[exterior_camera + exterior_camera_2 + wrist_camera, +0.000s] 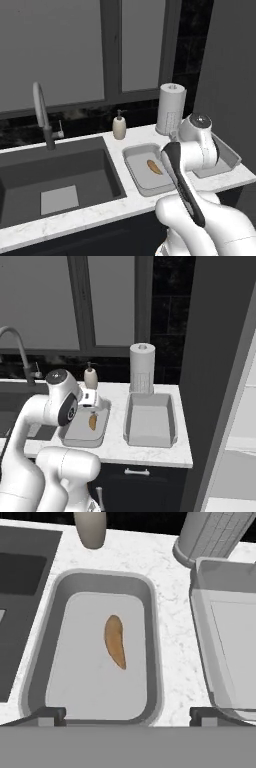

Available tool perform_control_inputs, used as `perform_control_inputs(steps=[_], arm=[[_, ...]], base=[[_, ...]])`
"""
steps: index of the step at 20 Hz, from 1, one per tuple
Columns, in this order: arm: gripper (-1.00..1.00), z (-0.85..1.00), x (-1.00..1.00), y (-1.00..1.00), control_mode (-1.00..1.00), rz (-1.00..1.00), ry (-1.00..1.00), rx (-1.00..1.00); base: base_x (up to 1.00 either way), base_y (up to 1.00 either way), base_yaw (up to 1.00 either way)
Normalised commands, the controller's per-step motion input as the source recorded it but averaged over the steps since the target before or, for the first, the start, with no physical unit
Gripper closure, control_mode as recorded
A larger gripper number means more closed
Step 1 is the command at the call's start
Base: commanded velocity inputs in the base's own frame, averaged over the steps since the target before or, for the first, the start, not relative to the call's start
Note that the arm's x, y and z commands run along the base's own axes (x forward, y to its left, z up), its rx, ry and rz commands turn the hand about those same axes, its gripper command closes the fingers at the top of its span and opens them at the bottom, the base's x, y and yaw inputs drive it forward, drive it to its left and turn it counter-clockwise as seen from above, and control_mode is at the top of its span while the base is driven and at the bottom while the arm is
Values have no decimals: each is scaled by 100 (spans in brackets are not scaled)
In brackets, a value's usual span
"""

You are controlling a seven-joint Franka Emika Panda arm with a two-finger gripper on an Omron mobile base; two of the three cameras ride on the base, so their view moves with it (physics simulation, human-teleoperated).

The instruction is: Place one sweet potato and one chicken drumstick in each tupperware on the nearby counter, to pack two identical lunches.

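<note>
An orange-brown tapered sweet potato (115, 641) (154, 166) (92, 422) lies in the left tupperware (155, 637) (131, 152) (80, 442) on the white marble counter (175, 662) (115, 446). The right tupperware (200, 612) (227, 155) (150, 438) stands beside it with nothing in it. My gripper (128, 717) hangs above the left tupperware, open, its fingertips (47, 714) spread wide with nothing between them. The sweet potato lies apart from them, below. The chicken drumstick is out of view.
A dark sink basin (60, 175) with a curved faucet (42, 115) lies left of the tupperware. A soap dispenser (119, 126) (90, 527) and a paper towel roll (170, 109) (142, 368) stand at the counter's back. A tall dark panel (220, 356) bounds the counter's right end.
</note>
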Motion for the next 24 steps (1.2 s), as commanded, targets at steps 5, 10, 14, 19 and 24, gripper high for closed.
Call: perform_control_inputs(steps=[5,10,14,19,24], arm=[[-100,72,-61,1,-100,-3,-19,-2],[-100,4,-20,3,100,0,-4,-2],[-100,0,0,0,100,0,0,0],[-100,0,0,0,100,0,0,0],[-100,0,0,0,100,0,0,0]], base=[[0,0,0],[-80,4,0],[-100,-22,-1],[-100,-71,-12],[-88,-100,-16]])
